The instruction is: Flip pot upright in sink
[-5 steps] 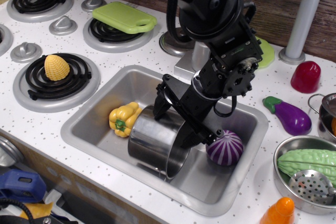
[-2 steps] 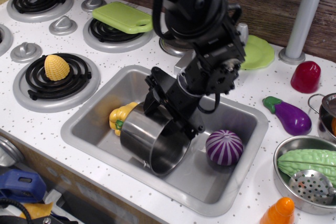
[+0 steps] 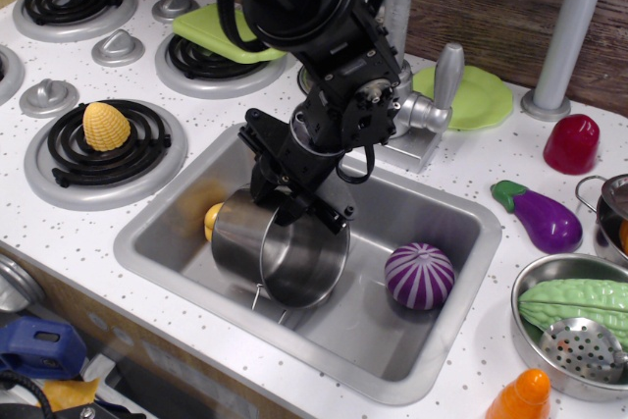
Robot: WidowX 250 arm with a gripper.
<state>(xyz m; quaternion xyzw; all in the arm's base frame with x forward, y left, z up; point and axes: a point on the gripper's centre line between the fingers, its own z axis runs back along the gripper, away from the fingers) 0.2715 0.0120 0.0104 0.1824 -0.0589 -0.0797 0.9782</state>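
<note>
Observation.image, one pot, one sink

**One fixed cam, high front angle on counter**

Single view only, so no overlap w/ another. Cam sits above the counter's near edge, looking down and toward the wood back wall along the top of frame. Mid-range: sink at center, stove burners upper left, steel bowl cut off at lower right.
</note>
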